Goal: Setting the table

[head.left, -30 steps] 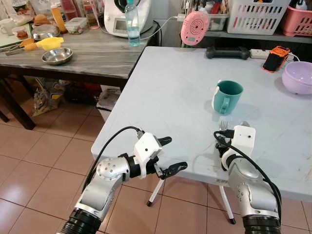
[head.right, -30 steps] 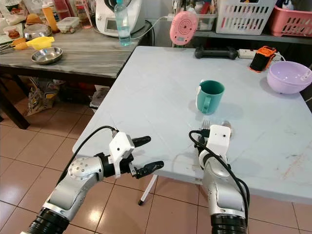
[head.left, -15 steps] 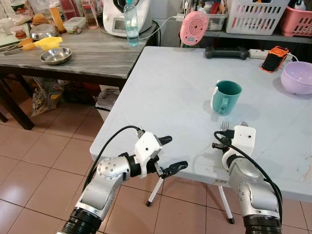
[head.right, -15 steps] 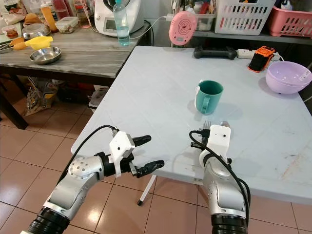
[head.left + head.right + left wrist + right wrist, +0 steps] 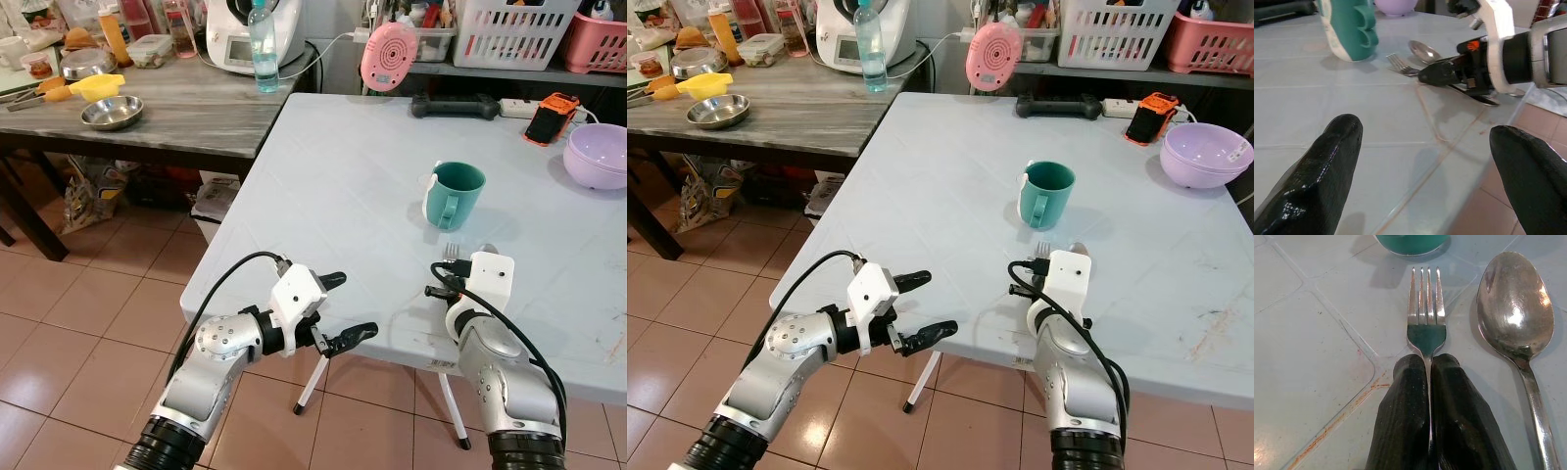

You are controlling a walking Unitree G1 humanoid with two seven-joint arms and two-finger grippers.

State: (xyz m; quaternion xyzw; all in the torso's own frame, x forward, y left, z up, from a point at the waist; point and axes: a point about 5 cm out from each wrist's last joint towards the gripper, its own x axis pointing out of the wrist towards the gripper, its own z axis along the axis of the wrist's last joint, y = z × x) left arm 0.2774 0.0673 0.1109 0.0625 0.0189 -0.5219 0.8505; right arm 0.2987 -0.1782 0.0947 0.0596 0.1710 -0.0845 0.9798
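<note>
Two pieces of cutlery lie by the mug (image 5: 454, 194); nothing has moved. The right end effector (image 5: 1429, 406) stays clenched on the fork (image 5: 1425, 313) beside the spoon (image 5: 1515, 308); the left end effector (image 5: 339, 311) hangs released off the desk (image 5: 333, 176).

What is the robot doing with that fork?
The robot is setting the table. Its right gripper is shut on the handle of a fork, which lies flat on the pale table beside a spoon, both just in front of a green mug. The left gripper hangs open off the near edge of the table, holding nothing. A purple bowl sits further back on the right.
</note>
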